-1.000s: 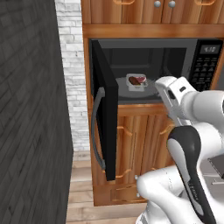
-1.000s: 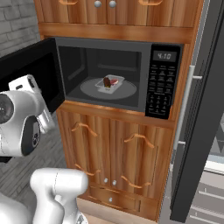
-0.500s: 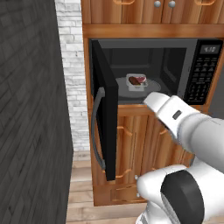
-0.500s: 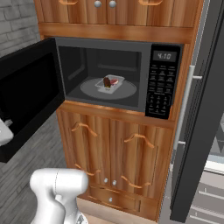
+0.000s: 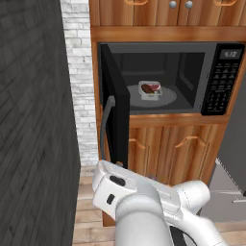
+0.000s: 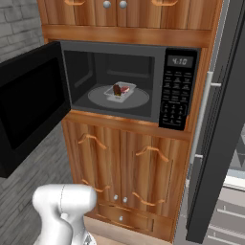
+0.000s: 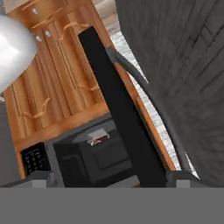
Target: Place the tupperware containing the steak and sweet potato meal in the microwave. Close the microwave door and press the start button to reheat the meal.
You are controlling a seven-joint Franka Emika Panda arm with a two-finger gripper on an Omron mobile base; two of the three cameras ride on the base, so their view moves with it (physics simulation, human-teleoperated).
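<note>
The arm has swung away from the microwave (image 5: 163,79) opening. A second ago its white wrist stood just right of the cavity in the left base view, level with the sill; half a second ago it was dropping across the cabinet doors (image 5: 168,153) below. Now it lies low, beneath the edge of the open microwave door (image 5: 115,110). In the right base view the white hand has gone from beside the door (image 6: 31,105), leaving the door panel unobstructed.
</note>
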